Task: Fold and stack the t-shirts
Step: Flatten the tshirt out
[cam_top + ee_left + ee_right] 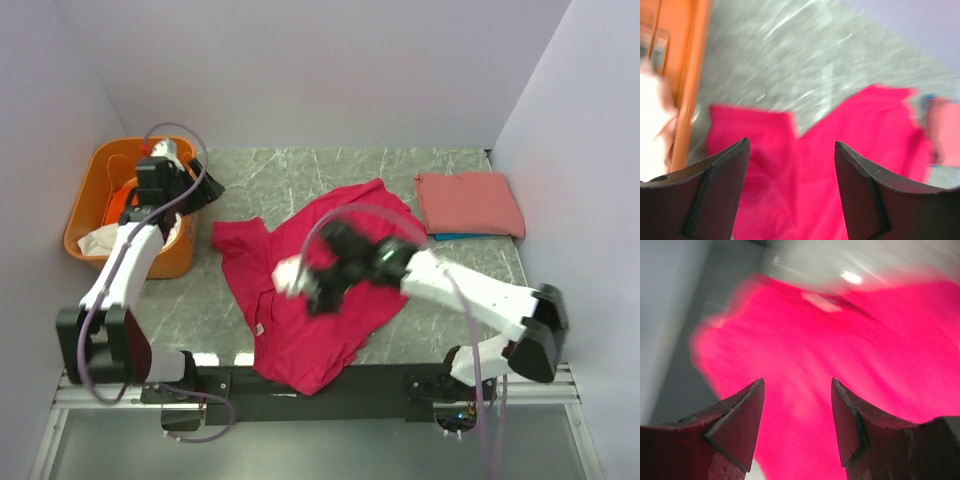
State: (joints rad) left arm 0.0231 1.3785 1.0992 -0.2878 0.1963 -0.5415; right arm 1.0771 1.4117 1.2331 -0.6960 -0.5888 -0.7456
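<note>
No writing, brand, number or sign can be read anywhere here. The one label-like thing is a small pale tag (262,328) on the crimson t-shirt (340,310), just to the left of the right gripper (305,285), and it is too tiny to make out. From the right wrist, a pale patch (820,301) ahead of the fingers is pure blur.

White arms (470,295), black joints (540,340), lilac cables (180,126)
</note>
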